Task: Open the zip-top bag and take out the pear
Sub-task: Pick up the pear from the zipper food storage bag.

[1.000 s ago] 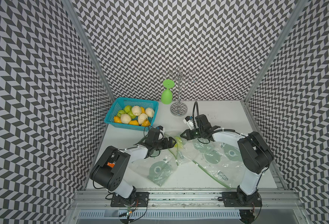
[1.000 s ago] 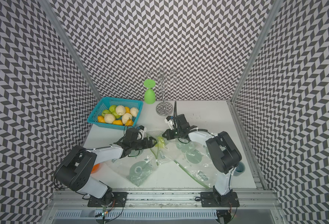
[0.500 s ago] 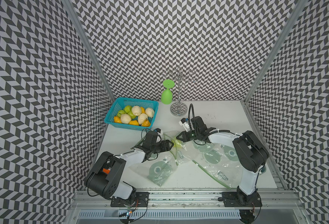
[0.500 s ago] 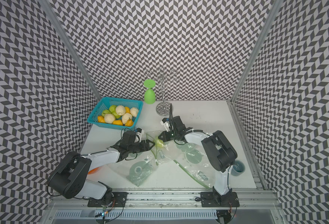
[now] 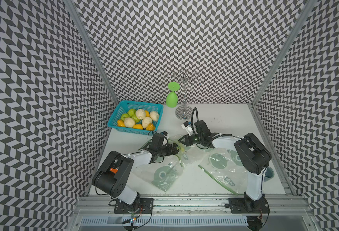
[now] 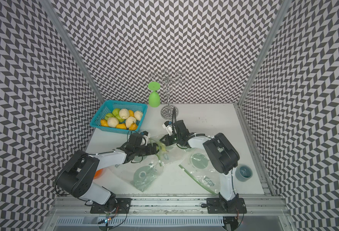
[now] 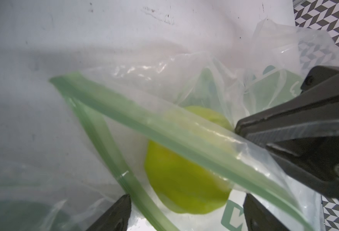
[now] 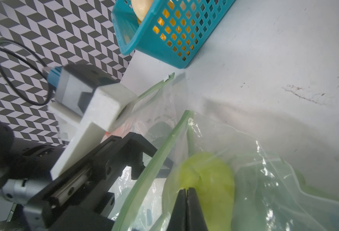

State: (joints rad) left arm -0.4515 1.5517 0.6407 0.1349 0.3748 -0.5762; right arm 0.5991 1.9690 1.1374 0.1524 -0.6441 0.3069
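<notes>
Left gripper [image 5: 175,149] and right gripper [image 5: 182,140] both at zip-top bag [image 5: 191,159] mouth.

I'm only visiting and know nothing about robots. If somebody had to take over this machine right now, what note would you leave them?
Right gripper: shut on the zip-top bag, pinching one zip strip and holding it away from the other strip.
Left gripper: open at the bag's mouth, holding nothing.
Pear: inside the bag, just ahead of the left gripper; the bag lies on the table.
Done: the bag's mouth is parted.
Left to do: reach in, close on the pear and draw it out.
</notes>
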